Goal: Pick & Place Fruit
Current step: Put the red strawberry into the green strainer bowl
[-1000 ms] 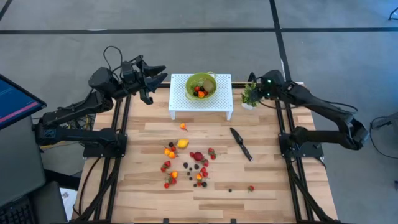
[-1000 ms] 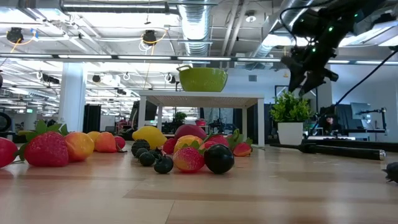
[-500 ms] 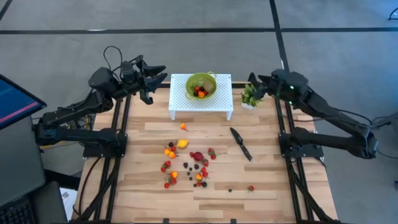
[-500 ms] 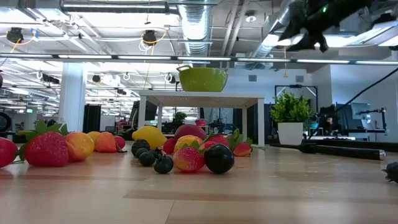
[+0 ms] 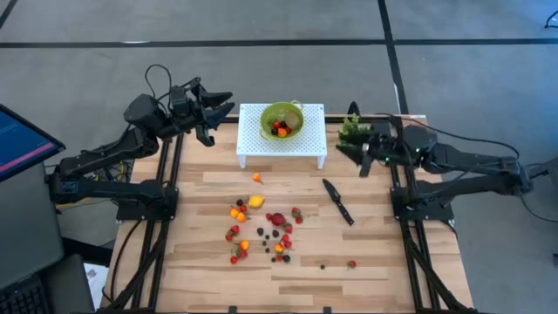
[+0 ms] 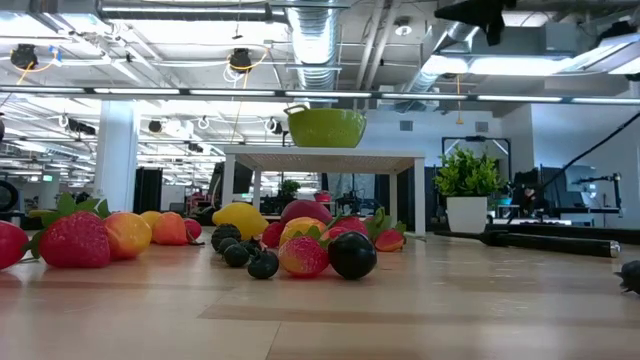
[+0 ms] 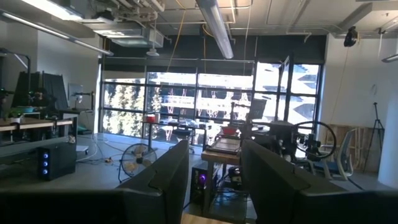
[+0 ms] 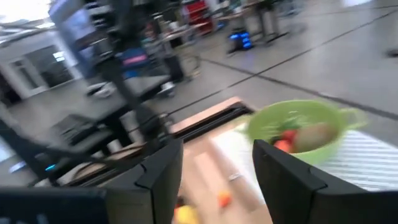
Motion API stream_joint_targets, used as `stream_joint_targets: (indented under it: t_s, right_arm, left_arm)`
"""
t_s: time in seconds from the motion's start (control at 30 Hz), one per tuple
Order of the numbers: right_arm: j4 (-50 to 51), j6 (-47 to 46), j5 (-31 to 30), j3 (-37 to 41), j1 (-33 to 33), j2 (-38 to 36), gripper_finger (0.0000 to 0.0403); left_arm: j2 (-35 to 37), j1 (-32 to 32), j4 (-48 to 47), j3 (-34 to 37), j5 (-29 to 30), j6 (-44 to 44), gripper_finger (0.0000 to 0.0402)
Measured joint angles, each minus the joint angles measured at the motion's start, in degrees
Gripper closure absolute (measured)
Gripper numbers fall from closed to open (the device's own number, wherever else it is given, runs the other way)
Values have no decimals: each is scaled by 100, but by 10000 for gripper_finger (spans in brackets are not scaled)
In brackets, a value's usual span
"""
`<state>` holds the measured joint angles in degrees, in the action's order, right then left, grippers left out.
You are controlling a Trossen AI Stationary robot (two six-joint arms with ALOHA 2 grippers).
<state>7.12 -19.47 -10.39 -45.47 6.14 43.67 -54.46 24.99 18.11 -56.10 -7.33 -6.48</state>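
Observation:
Many tiny fruits (image 5: 261,228), red, orange, yellow and dark, lie scattered on the wooden table's middle; they fill the foreground in the low view (image 6: 300,252). A green bowl (image 5: 281,118) with a few fruits inside stands on a white perforated stand (image 5: 309,139) at the far edge. My right gripper (image 5: 350,157) hangs open and level in the air, right of the stand and beside a small potted plant (image 5: 351,131), nothing between its fingers (image 8: 158,177). My left gripper (image 5: 222,106) waits open above the far left corner, facing the room (image 7: 214,180).
A black knife (image 5: 338,201) lies on the table below my right gripper, right of the fruit pile. One orange fruit (image 5: 257,178) lies alone in front of the stand, one red fruit (image 5: 352,263) near the front right. Black frame rails run along both table sides.
My right gripper has risen from beside the potted plant, leaving the low view through its top. It has swung from pointing down to level, a little toward the table's near edge, now facing the stand. Nothing else has moved.

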Motion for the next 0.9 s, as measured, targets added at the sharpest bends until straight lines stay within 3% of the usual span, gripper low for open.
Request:
stream_joint_targets:
  t_s: [0.23, 0.4, 0.5, 0.67, 0.77, 0.9]
  right_arm:
    - [-202, -210, -15, 0, -898, 449, 244]
    - [-1024, 5, -17, 0, -1339, 825, 262]
    - [-1902, 928, -17, 0, -1593, 1053, 271]
    - [-3322, 3259, 2, -3, -1923, 1528, 281]
    - [-3194, 4120, -16, -116, -2092, 1766, 284]
    - [-2611, 3990, -137, -512, -2236, 2062, 285]
  left_arm:
    - [-1, 0, 0, 0, 0, -2, 259]
    - [-2, 0, 0, -2, 0, 0, 259]
    - [-2, -1, 0, 0, 1, 0, 259]
    - [0, -2, 0, -2, 2, 0, 259]
    - [-1, 0, 0, 0, 1, 0, 259]
    - [-1, -1, 0, 0, 0, 0, 259]
